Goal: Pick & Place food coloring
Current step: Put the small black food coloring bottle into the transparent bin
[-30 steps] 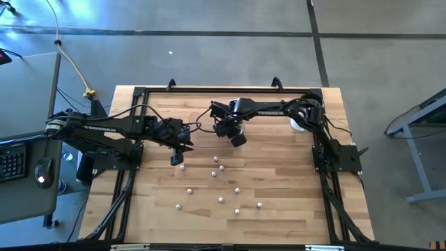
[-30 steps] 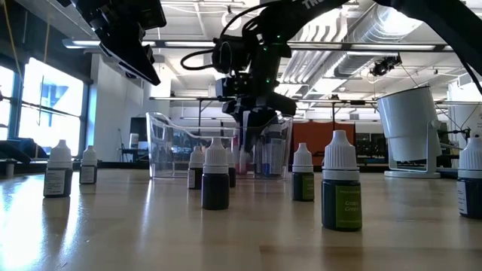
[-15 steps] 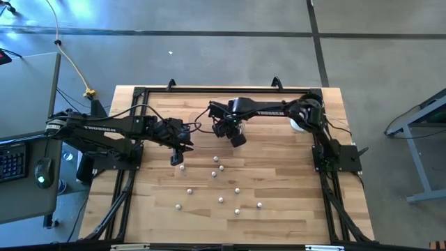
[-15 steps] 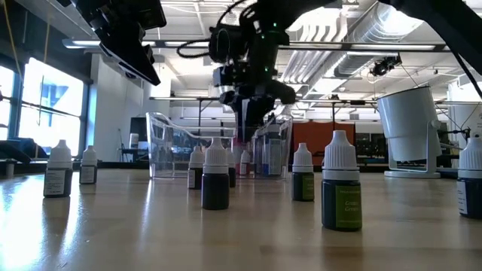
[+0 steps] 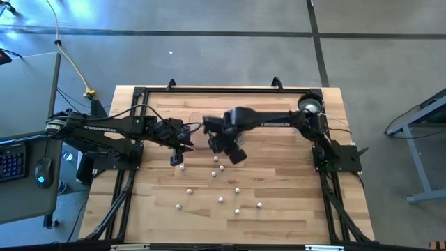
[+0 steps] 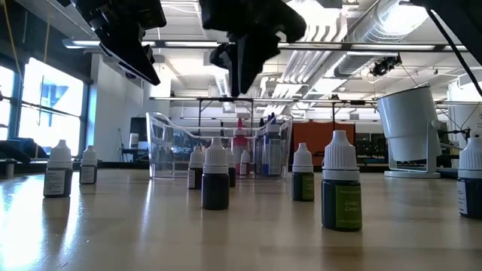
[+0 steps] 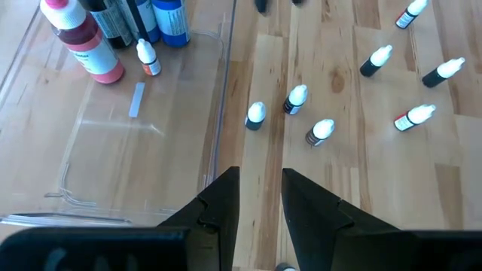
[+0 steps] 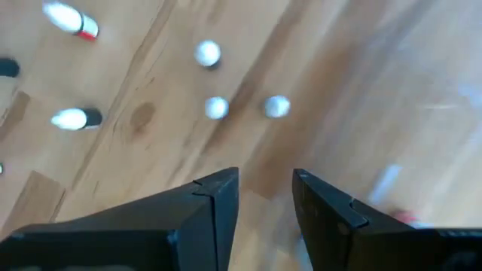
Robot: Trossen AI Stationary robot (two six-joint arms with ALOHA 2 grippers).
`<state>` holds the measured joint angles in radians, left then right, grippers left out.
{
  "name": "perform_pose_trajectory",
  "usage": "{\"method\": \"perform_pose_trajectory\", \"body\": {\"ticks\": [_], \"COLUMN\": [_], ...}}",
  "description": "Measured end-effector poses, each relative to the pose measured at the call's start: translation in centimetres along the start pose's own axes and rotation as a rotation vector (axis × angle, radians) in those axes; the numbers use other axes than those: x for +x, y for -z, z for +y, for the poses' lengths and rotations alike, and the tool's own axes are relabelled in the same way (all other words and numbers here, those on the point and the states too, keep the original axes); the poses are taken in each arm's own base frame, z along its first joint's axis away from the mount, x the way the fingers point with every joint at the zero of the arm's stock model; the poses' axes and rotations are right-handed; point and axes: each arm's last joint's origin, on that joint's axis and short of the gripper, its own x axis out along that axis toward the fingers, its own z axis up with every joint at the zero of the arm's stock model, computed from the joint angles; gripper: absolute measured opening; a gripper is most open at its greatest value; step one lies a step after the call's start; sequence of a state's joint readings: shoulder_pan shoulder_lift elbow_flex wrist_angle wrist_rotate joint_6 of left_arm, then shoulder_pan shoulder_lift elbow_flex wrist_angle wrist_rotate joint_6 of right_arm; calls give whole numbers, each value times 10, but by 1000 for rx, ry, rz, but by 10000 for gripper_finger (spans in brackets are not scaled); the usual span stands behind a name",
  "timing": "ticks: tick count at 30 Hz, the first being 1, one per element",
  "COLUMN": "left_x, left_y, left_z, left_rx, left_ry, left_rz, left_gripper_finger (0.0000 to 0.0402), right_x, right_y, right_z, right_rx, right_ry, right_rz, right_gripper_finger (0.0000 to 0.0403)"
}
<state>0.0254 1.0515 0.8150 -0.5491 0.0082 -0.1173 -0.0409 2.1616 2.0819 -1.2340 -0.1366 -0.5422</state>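
Observation:
Several tiny food coloring bottles [image 5: 216,174] with whitish caps stand scattered on the wooden table, in front of the clear tray [image 6: 169,143]. More bottles, among them a pink-red one [image 7: 79,38] and a blue one [image 7: 169,15], stand inside the tray [image 7: 113,143]. My right gripper [image 5: 233,150] hovers open and empty above the table just near of the tray, over three bottles [image 8: 217,108]. My left gripper [image 5: 178,152] hangs open and empty above the tray's edge; one bottle [image 5: 182,167] stands close to it.
A large white cup-like object [image 5: 306,106] stands near the table's far right corner, also in the low view [image 6: 410,128]. The black frame rails run along the table's sides. Bare wood lies toward the near edge beyond the bottles.
My right gripper has risen out of the clear tray and moved toward the table's near edge, now over the loose bottles. A pink-red bottle now shows standing in the tray where its fingers were. My left arm has kept still.

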Motion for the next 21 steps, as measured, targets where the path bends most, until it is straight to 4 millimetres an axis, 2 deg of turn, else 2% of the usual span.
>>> {"method": "perform_pose_trajectory", "body": {"ticks": [4, 9, 21], "left_x": [0, 0, 0], "left_y": [0, 0, 0], "left_z": [0, 0, 0], "left_rx": [-1, 0, -18], "left_ry": [0, 0, -1], "left_rz": [0, 0, 0], "left_gripper_finger": [99, 99, 99], "right_x": [37, 72, 112], "right_y": [1, 1, 12], "right_z": [15, 30, 38], "right_rx": [7, -35, -54], "right_ry": [-8, 3, 5], "right_rz": [33, -3, -75], "right_gripper_finger": [119, 119, 119]}}
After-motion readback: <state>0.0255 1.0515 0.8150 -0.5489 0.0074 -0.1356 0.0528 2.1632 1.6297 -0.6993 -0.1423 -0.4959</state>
